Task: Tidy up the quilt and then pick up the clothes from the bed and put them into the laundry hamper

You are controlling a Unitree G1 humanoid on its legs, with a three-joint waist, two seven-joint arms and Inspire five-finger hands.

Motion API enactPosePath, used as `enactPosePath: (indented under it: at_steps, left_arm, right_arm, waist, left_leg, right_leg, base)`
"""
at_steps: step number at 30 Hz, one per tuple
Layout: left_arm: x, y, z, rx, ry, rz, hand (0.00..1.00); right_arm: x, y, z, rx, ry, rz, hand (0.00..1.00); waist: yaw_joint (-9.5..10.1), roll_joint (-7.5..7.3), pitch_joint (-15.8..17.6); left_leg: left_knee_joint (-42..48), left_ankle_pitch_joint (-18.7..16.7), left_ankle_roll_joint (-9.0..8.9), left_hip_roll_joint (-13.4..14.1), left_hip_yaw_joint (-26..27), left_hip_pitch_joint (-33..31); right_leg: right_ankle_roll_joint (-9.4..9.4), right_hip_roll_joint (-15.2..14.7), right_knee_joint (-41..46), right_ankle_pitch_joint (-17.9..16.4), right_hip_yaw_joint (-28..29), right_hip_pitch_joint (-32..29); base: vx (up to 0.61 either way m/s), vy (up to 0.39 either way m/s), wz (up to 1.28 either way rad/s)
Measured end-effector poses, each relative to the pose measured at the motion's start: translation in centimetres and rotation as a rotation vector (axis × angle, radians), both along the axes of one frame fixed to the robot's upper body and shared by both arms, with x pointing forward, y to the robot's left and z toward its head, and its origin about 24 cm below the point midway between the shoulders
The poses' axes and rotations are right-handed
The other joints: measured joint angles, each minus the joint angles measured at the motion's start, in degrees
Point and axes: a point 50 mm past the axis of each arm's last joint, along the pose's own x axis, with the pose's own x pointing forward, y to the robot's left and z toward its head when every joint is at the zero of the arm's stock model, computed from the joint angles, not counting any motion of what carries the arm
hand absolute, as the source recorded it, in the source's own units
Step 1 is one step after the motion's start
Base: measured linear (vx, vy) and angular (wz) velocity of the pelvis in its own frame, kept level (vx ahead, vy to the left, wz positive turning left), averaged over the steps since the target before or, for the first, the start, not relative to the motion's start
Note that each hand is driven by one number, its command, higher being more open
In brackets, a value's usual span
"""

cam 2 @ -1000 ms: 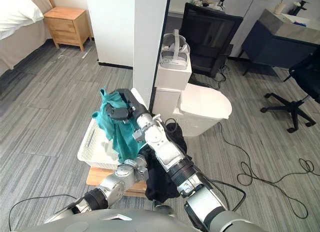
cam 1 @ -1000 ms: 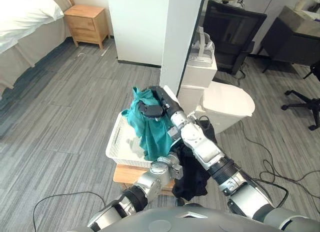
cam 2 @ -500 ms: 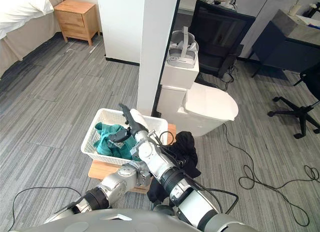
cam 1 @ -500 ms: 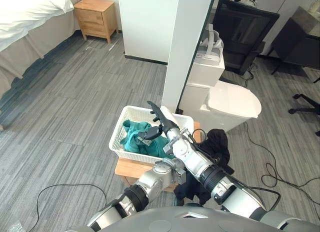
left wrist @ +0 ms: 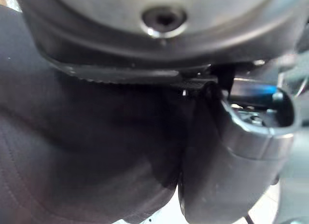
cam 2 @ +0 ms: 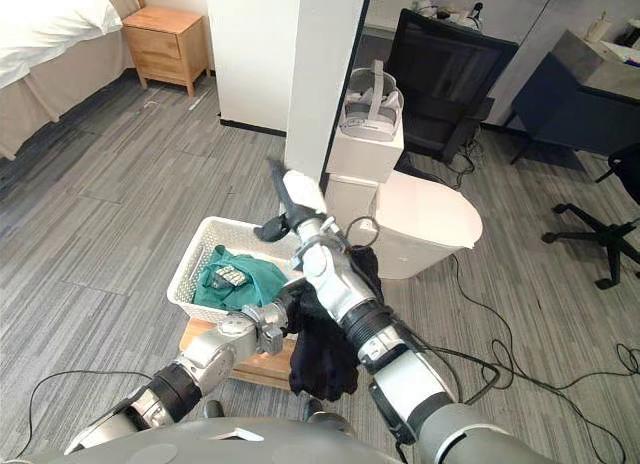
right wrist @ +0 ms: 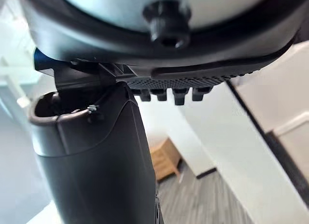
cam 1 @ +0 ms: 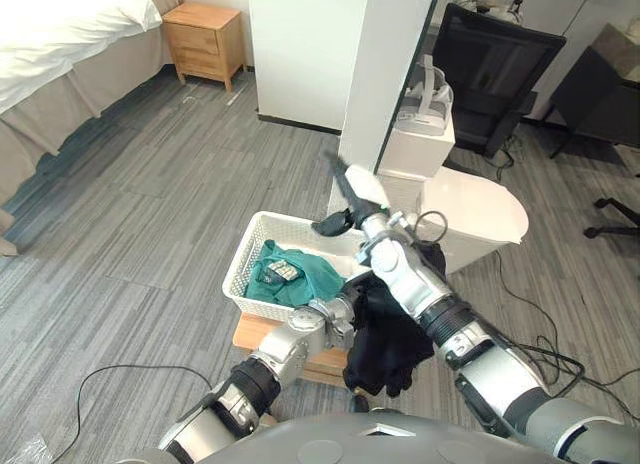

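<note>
teal shirt (cam 1: 295, 274) in hamper (cam 1: 243, 256). right hand (cam 1: 354, 198) above it, empty, fingers straight. next: black garment (cam 1: 385, 334) by left hand (cam 1: 330, 314), grip can't tell.

Right hand (cam 1: 358, 197) raised, fingers (cam 1: 339, 175) extended straight.

The left arm (cam 1: 290, 346) and right arm (cam 1: 408, 276) are silver-grey shells with black ribbed bands. The right robot hand (cam 1: 365, 194) is dark with a white cover. The left robot hand (left wrist: 217, 185) is dark. Each wrist's pale housing has a dark recessed screw.
</note>
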Motion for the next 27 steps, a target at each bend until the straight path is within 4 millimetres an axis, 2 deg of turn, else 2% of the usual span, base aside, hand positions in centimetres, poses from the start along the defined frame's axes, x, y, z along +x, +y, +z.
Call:
enactPosePath:
  at_steps: [2, 3, 4, 5, 8, 10, 11, 13, 14, 15, 17, 19, 21, 23, 25, 27]
  left_arm:
    - [0.5, 0.4, 0.7, 0.004, -0.038, 0.049, 0.0]
    - [1.1, 1.3, 1.6, -0.009, -0.072, 0.127, 0.0]
    - [1.4, 1.8, 2.0, -0.011, -0.092, 0.162, 0.0]
    - [2.2, 2.9, 2.9, -0.016, -0.13, 0.238, 0.0]
    - [4.1, 5.8, 5.5, -0.066, -0.239, 0.445, 0.0]
    - [4.9, 8.0, 8.7, -0.127, -0.372, 0.598, 0.0]
    - [4.9, 8.5, 9.5, -0.135, -0.417, 0.635, 0.0]
    - [4.3, 11.0, 12.5, -0.146, -0.597, 0.781, 0.0]
    - [4.2, 11.5, 13.1, -0.133, -0.642, 0.812, 0.0]
    - [3.6, 13.0, 13.9, -0.111, -0.711, 0.868, 0.0]
    - [2.3, 15.5, 14.1, -0.086, -0.765, 0.924, 0.0]
    - [1.0, 19.2, 14.1, -0.052, -0.806, 0.962, 0.0]
    - [0.7, 21.1, 14.8, -0.029, -0.847, 0.985, 0.0]
    - [0.5, 22.2, 15.6, 0.003, -0.898, 0.984, 0.0]
    - [0.8, 22.1, 16.2, 0.015, -0.933, 0.932, 0.0]
    - [1.5, 20.9, 17.0, -0.011, -0.966, 0.844, 0.0]
  right_arm:
    - [0.0, -1.9, 1.4, 0.043, -0.074, -0.07, 1.0]
    - [-0.5, -3.8, 2.8, 0.096, -0.157, -0.149, 1.0]
    - [-0.8, -4.6, 3.3, 0.12, -0.187, -0.181, 1.0]
    - [-1.3, -6.3, 4.0, 0.165, -0.244, -0.255, 1.0]
    - [-2.5, -9.6, 4.3, 0.261, -0.305, -0.432, 1.0]
    - [-4.4, -13.0, 2.6, 0.311, -0.284, -0.605, 1.0]
    - [-4.9, -13.7, 2.0, 0.319, -0.268, -0.644, 1.0]
    - [-7.1, -16.3, -0.2, 0.365, -0.187, -0.781, 1.0]
    - [-7.7, -17.0, -0.7, 0.38, -0.168, -0.816, 1.0]
    - [-8.8, -18.3, -1.7, 0.402, -0.127, -0.883, 1.0]
    - [-10.9, -20.3, -3.0, 0.419, -0.074, -0.977, 1.0]
    - [-14.1, -22.8, -5.0, 0.402, 0.004, -1.085, 1.0]
    - [-16.3, -23.7, -6.8, 0.388, 0.095, -1.131, 1.0]
    - [-17.9, -23.3, -8.8, 0.426, 0.174, -1.143, 1.0]
    - [-19.2, -22.5, -10.4, 0.461, 0.24, -1.15, 1.0]
    - [-20.4, -21.7, -12.0, 0.526, 0.306, -1.153, 1.0]
  waist:
    - [-0.17, 0.03, 0.05]
    - [-0.28, 0.09, 0.08]
    - [-0.39, 0.1, 0.09]
    - [-0.69, 0.17, 0.13]
    - [-1.73, 0.33, 0.16]
    - [-1.81, 0.52, 0.28]
    - [-1.8, 0.63, 0.35]
    - [-1.91, 1.59, 0.39]
    - [-1.9, 1.91, 0.47]
    - [-2.02, 2.55, 0.48]
    - [-2.14, 3.53, 0.36]
    - [-1.84, 4.3, 0.04]
    - [-1.61, 4.2, -0.01]
    - [-1.63, 4.1, -0.27]
    - [-1.68, 4.32, -1.11]
    - [-1.68, 4.87, -1.63]
  left_leg:
    - [0.0, 0.0, -0.01, 0.0, 0.16, -0.08]
    - [0.01, 0.14, -0.34, -0.02, 0.36, 0.02]
    - [0.02, 0.31, -0.1, -0.01, 0.47, 0.08]
    - [0.03, 0.33, -0.1, -0.01, 0.69, 0.23]
    - [0.04, 0.28, -0.2, -0.12, 0.85, 0.46]
    - [0.05, -0.01, -0.59, -0.21, 1.21, 0.91]
    - [0.05, -0.1, -0.67, -0.21, 1.42, 1.13]
    - [0.03, -0.47, -0.71, -0.22, 1.88, 1.53]
    - [0.03, -0.49, -0.7, -0.22, 1.91, 1.56]
    - [0.02, -0.55, -0.68, -0.19, 2.05, 1.7]
    - [0.01, -0.85, -0.77, -0.08, 2.29, 2.46]
    - [0.0, -1.71, -0.8, 0.15, 2.68, 2.96]
    - [0.0, -1.97, -0.62, 0.48, 3.56, 3.24]
    - [0.0, -2.0, -0.61, 0.9, 5.65, 3.33]
    - [0.0, -1.98, -0.62, 1.47, 9.3, 3.29]
    - [0.0, -1.9, -0.61, 1.38, 11.07, 3.75]
  right_leg:
    - [0.03, 0.0, -0.05, -0.01, 0.06, -0.15]
    - [0.08, 0.09, -0.07, 0.0, 0.09, -0.15]
    - [0.09, 0.18, -0.07, 0.02, 0.12, -0.15]
    - [0.27, 0.23, -0.06, 0.18, 0.2, -0.13]
    - [0.55, 0.29, 0.04, 0.43, 0.2, -0.09]
    - [0.56, 0.3, 0.13, 0.44, 0.47, 0.02]
    - [0.55, 0.3, 0.13, 0.43, 0.66, 0.11]
    - [0.56, 0.27, 0.13, 0.42, 1.16, 0.28]
    - [0.56, 0.24, 0.12, 0.42, 1.19, 0.3]
    - [0.57, 0.22, 0.08, 0.41, 1.26, 0.39]
    - [0.52, 0.26, -0.07, 0.3, 1.31, 1.16]
    - [0.32, 0.24, -0.25, -0.05, 1.41, 1.63]
    - [0.12, 0.33, -0.27, -0.47, 1.56, 1.79]
    - [0.15, 0.44, -0.28, -0.49, 2.14, 1.6]
    - [0.24, 0.39, -0.27, -0.41, 2.74, 0.87]
    - [0.45, 0.33, -0.26, -0.24, 3.57, 0.75]
  base:
    - [0.01, -0.003, -0.06]
    - [0.03, -0.003, -0.06]
    - [0.05, -0.009, -0.08]
    - [0.06, -0.013, -0.08]
    - [0.05, -0.003, -0.04]
    - [0.05, 0.01, -0.09]
    - [0.04, 0.011, -0.14]
    - [0.03, 0.007, -0.11]
    - [0.01, 0.003, -0.04]
    - [0.0, 0.002, -0.03]
    - [0.0, 0.001, -0.02]
    - [0.0, 0.003, -0.02]
    - [-0.03, 0.001, -0.05]
    - [-0.03, -0.006, -0.14]
    - [-0.01, 0.006, -0.16]
    - [0.01, 0.024, -0.18]
